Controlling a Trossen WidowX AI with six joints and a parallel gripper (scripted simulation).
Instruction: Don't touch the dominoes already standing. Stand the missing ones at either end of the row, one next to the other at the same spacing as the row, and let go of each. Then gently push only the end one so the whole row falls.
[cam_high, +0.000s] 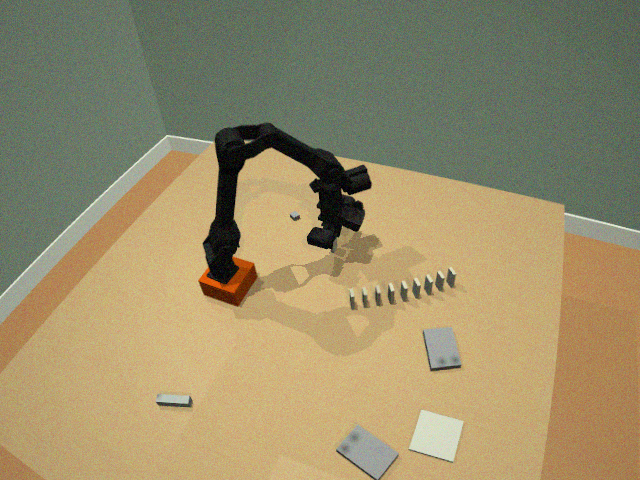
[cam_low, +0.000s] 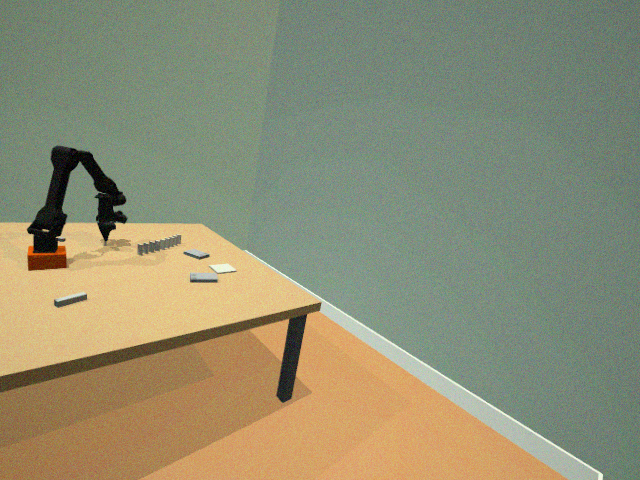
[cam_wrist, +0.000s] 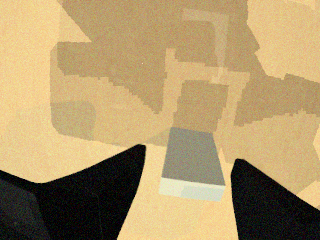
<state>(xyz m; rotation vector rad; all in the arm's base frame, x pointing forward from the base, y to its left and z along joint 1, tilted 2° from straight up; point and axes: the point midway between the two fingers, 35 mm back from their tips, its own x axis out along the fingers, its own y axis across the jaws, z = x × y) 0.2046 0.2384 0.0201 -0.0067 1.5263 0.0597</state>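
The black jointed arm (cam_high: 227, 175) stands on an orange block base (cam_high: 247, 285) and bends over so that its gripper (cam_high: 330, 243) points straight down at the tan wooden counter (cam_high: 129, 330); in the wrist view a small pale grey domino (cam_wrist: 192, 171) stands upright between the two dark fingers, with a strip of counter showing on each side of it, so the gripper is half apart and not clamped on the piece; in the top view this domino (cam_high: 334, 246) shows only as a pale sliver at the fingertips, well apart from the row. The row of nine standing grey dominoes (cam_high: 403, 289) runs diagonally to the right of the arm's shadow, evenly spaced, all upright; a tiny grey cube-like piece (cam_high: 294, 215) sits behind the gripper, near the arm. Nearer the front edge lie a grey bar (cam_high: 173, 399), two flat grey slabs (cam_high: 442, 348) (cam_high: 367, 450) and a flat cream-white square tile (cam_high: 436, 435); the grey bar is far to the left of the others.
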